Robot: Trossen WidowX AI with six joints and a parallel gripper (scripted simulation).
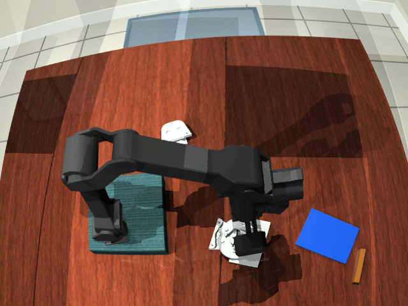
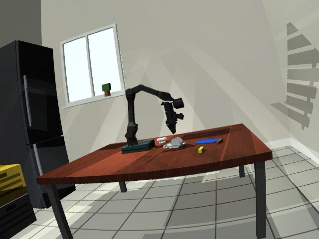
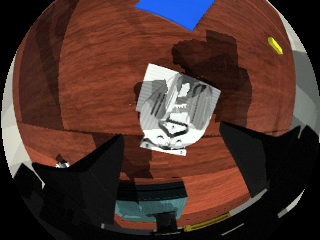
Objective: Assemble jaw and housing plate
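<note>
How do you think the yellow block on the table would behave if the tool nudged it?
The yellow block would probably slide rather than roll, given its flat faces and straight edges. Being small beside the blue sheet, it is likely light and easily shifted.

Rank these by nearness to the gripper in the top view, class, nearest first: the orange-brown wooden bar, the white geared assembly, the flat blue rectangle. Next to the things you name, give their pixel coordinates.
1. White geared assembly (image 1: 227, 245) (image 2: 177, 143) (image 3: 200, 117): directly beneath the black gripper.
2. Flat blue rectangle (image 1: 327, 235) (image 2: 208, 141) (image 3: 182, 11): to the right in the top view.
3. Orange-brown wooden bar (image 1: 359, 266) (image 2: 219, 141): just beyond the rectangle's lower right corner.
</note>
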